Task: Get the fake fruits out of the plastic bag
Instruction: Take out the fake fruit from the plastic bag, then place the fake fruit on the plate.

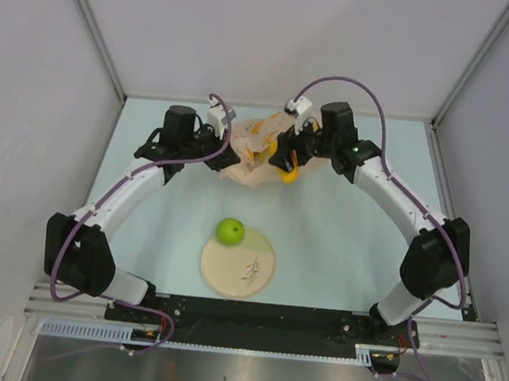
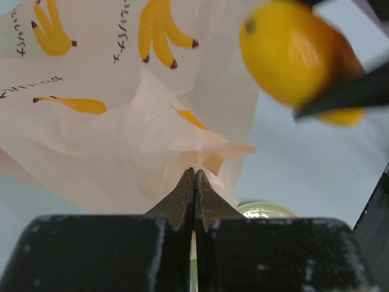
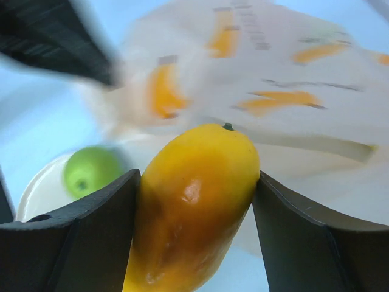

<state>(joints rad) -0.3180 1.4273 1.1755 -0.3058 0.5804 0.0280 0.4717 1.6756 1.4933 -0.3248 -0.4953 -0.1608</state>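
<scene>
Where the arms meet, far centre: plastic bag (image 1: 256, 148), crumpled.
Left gripper (image 2: 193, 182): jaws together, pinching bag's edge.
Right gripper (image 3: 197, 182): clamped on mango (image 3: 188, 231), right of bag.
Green apple (image 1: 229, 231): on near plate (image 1: 256, 280).

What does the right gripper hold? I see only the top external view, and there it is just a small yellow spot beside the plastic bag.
Observer: In the right wrist view the right gripper is shut on an orange-yellow mango, one finger on each side. The fruit is outside the plastic bag.
Operator: And the other arm, does it grip the bag or only touch it?
Observer: In the left wrist view the left gripper is shut, and a thin fold of the bag seems to be caught between its fingertips.
Operator: What are the marks on the bag?
Observer: Yellow banana prints with dark tips, with small lettering beside them.
</scene>
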